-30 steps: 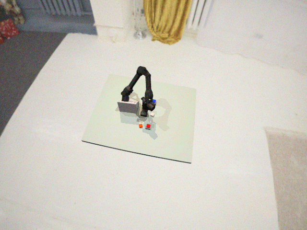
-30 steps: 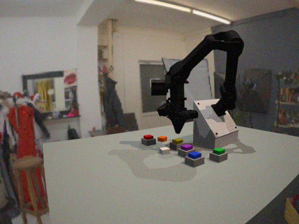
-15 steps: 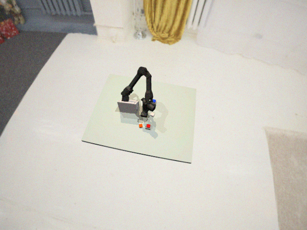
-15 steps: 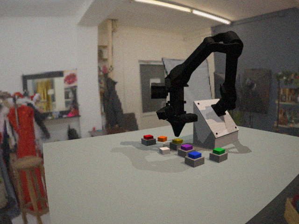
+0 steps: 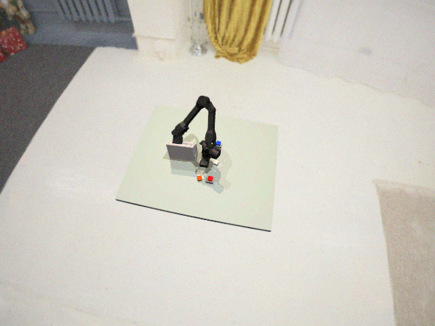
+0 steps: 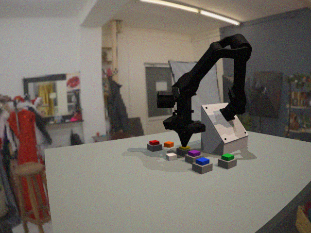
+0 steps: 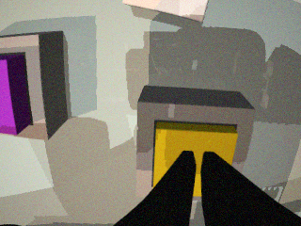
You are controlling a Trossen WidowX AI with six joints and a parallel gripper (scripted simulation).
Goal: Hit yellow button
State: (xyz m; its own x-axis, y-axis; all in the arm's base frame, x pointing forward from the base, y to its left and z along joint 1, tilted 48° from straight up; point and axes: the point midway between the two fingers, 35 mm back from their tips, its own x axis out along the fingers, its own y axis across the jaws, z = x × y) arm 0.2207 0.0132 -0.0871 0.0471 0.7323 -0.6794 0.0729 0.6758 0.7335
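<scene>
The yellow button (image 6: 187,147) (image 7: 174,141) sits in its grey housing (image 6: 181,152) (image 7: 193,110). My gripper (image 6: 184,146) (image 7: 197,161) points straight down with its fingers together, shut and holding nothing. In the exterior view the fingertips meet the top of the yellow cap. The cap stands lower above its housing than the neighbouring caps do, so it looks pushed in. Whether it is fully bottomed out cannot be told. In the wrist view the fingertips overlap the cap's near part. In the top view the arm hides the cap.
A purple button (image 6: 194,153) (image 7: 7,94) is close beside. Blue (image 6: 202,160) (image 5: 218,142), green (image 6: 227,157) and red (image 6: 154,142) (image 5: 210,178) buttons stand around. A white block (image 6: 171,156) (image 5: 215,161) and an orange block (image 6: 168,144) (image 5: 199,178) lie nearby. A slanted box (image 6: 211,136) (image 5: 181,153) stands at the arm's base.
</scene>
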